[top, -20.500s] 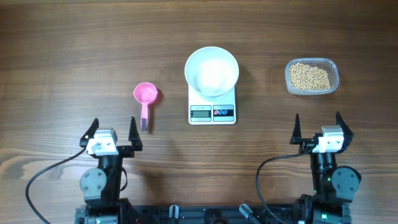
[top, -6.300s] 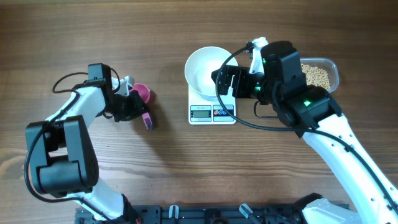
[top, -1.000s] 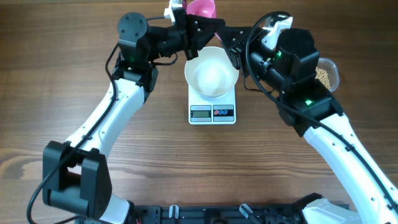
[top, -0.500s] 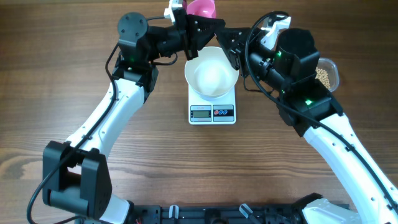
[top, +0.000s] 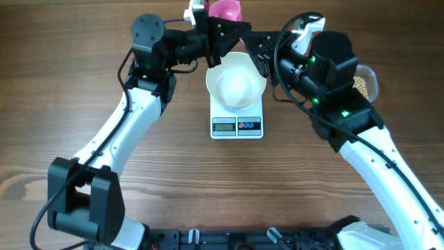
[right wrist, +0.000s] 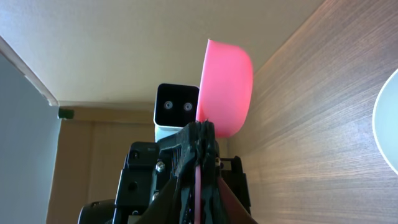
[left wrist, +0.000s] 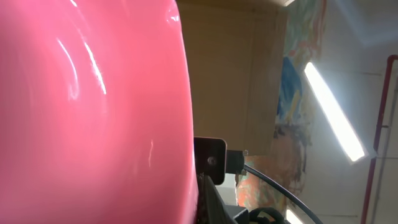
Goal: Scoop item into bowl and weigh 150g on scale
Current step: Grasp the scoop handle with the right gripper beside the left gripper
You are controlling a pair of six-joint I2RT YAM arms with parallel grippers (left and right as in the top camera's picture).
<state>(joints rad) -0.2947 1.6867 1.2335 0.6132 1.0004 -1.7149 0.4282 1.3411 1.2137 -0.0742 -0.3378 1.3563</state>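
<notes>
The left gripper (top: 215,31) is clamped on the smooth pink plastic scoop (top: 223,10) beyond the far rim of the deep white bowl (top: 236,82), which stands on the flat white scale (top: 237,126). The right gripper (top: 254,43) sits by the scoop's thin handle, the likeliest place to hold it; whether its jaws grip cannot be told. The small tan beans (top: 361,85) would likely roll and spill easily, and they lie in the clear plastic container (top: 375,80) right of the bowl.

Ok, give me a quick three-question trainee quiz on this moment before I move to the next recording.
1. True or false: the white bowl stands on the scale.
2. What holds the pink scoop? A) the left gripper B) nothing, it lies on the table C) it rests inside the bowl
3. Short answer: where are the beans at this moment?

Key: 1 true. 2 A. 3 in the clear container; none show in the bowl.
</notes>
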